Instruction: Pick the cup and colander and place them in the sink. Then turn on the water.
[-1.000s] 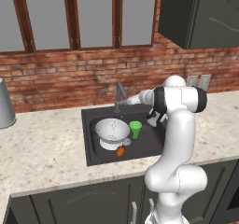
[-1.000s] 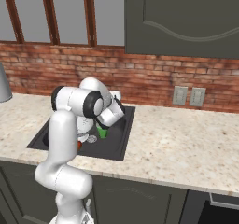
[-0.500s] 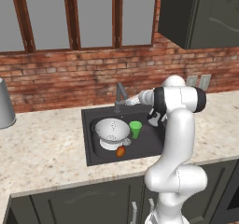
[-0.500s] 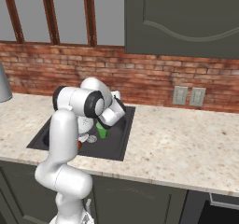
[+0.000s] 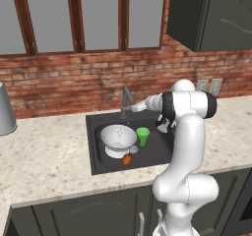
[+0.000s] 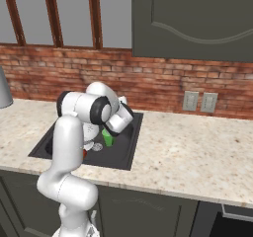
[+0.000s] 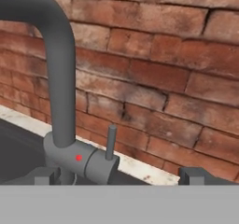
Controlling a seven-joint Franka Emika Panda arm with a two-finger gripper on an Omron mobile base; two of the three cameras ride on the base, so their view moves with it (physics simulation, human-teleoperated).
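Several items already sit in the sink [image 5: 98, 149]; only the faucet is left.

The cup [image 5: 142, 135] stands at 3 o'clock of the colander [image 5: 118, 137], just beside it, an orange object [image 5: 127, 159] at 6 o'clock. The end effector [image 7: 116, 176] is spread wide and holds nothing, fingertips [image 7: 46, 175] flanking the faucet [image 7: 56, 78] base. Its lever [image 7: 110, 142], a short upright pin, looks rigid, smooth and likely slippery; pushing near its top should work best. No water runs.

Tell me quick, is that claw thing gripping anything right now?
Gripper: open and holding nothing; its fingers stand wide apart on either side of the faucet lever, not touching it.
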